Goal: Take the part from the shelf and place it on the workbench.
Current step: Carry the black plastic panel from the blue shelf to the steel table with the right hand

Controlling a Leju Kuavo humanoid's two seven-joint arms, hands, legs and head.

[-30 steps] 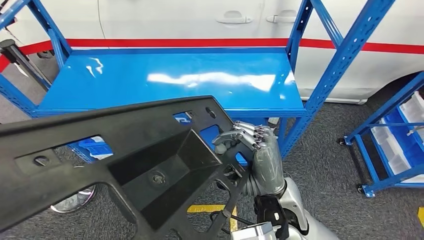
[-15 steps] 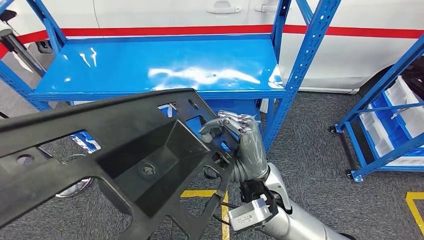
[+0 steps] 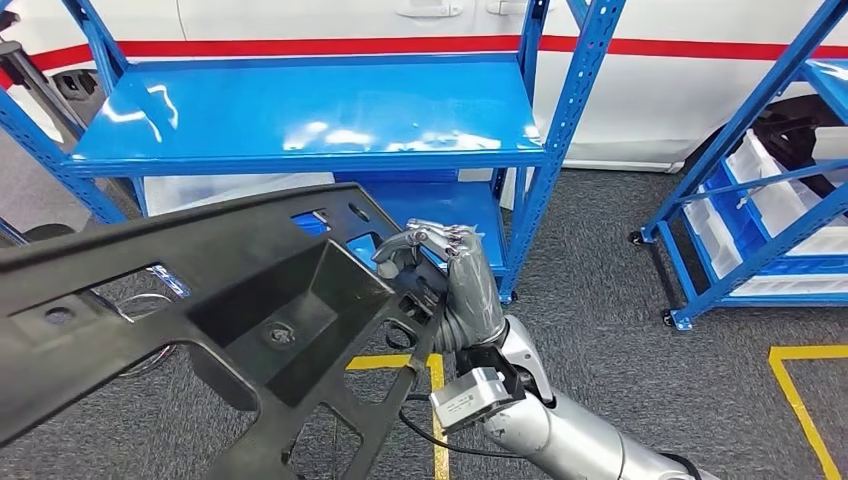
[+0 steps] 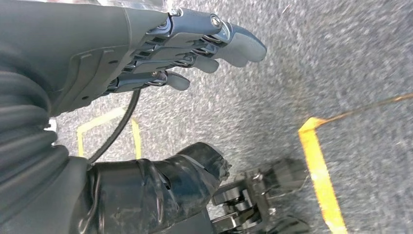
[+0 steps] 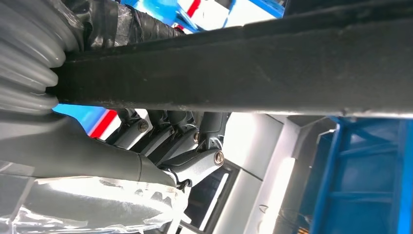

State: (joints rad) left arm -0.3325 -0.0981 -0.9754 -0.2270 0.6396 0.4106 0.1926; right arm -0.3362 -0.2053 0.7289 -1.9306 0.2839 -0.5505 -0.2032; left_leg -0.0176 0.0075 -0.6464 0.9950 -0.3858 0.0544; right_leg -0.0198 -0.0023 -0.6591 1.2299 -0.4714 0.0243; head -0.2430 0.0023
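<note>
A large black plastic part with a deep rectangular recess and several cut-outs fills the lower left of the head view, lifted off the shelf and tilted. My right hand grips its right edge, fingers curled over the rim. In the right wrist view the part's edge crosses as a dark bar with my fingers wrapped under it. My left hand hangs over grey carpet with its fingers stretched out and holds nothing. The blue shelf stands behind the part, its top board bare.
A second blue rack with white bins stands at the right. A white car body with a red stripe sits behind the shelves. Yellow tape lines mark the grey carpet. A black cable hangs from my right arm.
The whole picture has shifted: the shelf now sits farther off and more to the left, so the camera has moved back and turned right. My right hand keeps its grip on the part.
</note>
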